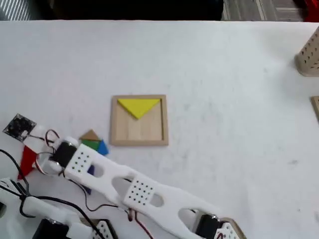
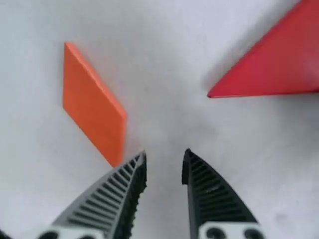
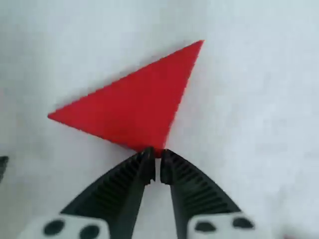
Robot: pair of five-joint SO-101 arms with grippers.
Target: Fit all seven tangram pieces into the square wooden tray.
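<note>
The square wooden tray [image 1: 113, 122] sits mid-table with a yellow triangle [image 1: 138, 106] in its far part. Brown [image 1: 90, 135], green [image 1: 91, 144] and blue [image 1: 102, 148] pieces lie bunched just left of the tray. At the table's left lies a red triangle [image 1: 27, 160] [image 3: 134, 104]. My right gripper [image 3: 156, 155] [image 1: 37, 162] is shut on one of its corners. My left gripper [image 2: 163, 158] stands open over bare table, with an orange parallelogram [image 2: 92, 104] to one side and the red triangle [image 2: 279, 64] to the other.
The right arm's white link [image 1: 139, 191] stretches across the front of the table, from bottom right to the left. A dark blue piece [image 1: 89, 172] shows under it. A perforated wooden block [image 1: 309, 55] stands at the far right edge.
</note>
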